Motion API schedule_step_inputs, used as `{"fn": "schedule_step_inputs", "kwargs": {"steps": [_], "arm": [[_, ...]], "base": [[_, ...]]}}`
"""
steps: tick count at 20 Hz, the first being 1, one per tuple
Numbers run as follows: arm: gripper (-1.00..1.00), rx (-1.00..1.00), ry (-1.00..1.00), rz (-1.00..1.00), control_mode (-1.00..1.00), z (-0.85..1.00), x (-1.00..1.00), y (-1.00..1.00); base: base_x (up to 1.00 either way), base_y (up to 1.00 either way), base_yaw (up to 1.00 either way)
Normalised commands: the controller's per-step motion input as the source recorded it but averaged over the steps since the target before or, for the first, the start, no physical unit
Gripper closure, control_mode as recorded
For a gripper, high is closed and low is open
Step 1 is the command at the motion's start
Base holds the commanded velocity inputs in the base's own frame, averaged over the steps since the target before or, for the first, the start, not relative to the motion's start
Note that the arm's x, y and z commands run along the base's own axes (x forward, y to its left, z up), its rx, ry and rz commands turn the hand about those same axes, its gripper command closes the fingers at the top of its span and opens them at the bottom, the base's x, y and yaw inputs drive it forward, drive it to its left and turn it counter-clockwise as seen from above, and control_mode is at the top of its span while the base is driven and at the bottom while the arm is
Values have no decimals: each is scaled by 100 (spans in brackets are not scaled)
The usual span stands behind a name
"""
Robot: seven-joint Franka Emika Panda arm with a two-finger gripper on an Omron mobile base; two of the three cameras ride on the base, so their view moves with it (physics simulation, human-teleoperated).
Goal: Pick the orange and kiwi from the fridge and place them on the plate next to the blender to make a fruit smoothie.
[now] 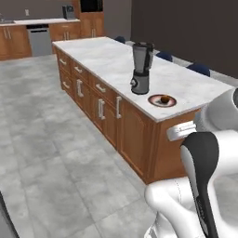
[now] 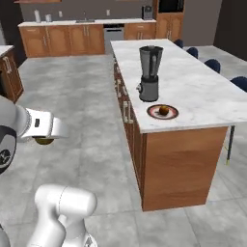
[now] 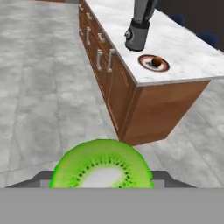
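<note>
Pinching the kiwi point(image 3: 102, 165) in my gripper point(image 3: 102, 181), hand and right base views only; orange point(image 1: 165, 99) rests on plate point(image 1: 155, 102) near the tabletop's end.

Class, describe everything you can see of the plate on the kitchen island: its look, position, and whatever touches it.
The plate is small and round, with a dark rim, a reddish ring and a pale centre. It looks glazed, like ceramic. It lies flat on the white marbled counter of the island, near the end closest to the cameras and just in front of the blender, apart from its base. The orange sits on it, around its middle.
</note>
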Motion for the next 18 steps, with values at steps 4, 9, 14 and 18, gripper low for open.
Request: {"fn": "schedule_step_inputs", "kwargs": {"steps": [4, 9, 14, 18], "arm": [[100, 0, 0, 0, 100, 0, 0, 0], [100, 0, 0, 0, 100, 0, 0, 0], [100, 0, 0, 0, 100, 0, 0, 0], [100, 0, 0, 0, 100, 0, 0, 0]], "base": [[59, -83, -45], [99, -97, -14], [100, -66, 6], [100, -25, 11]]}}
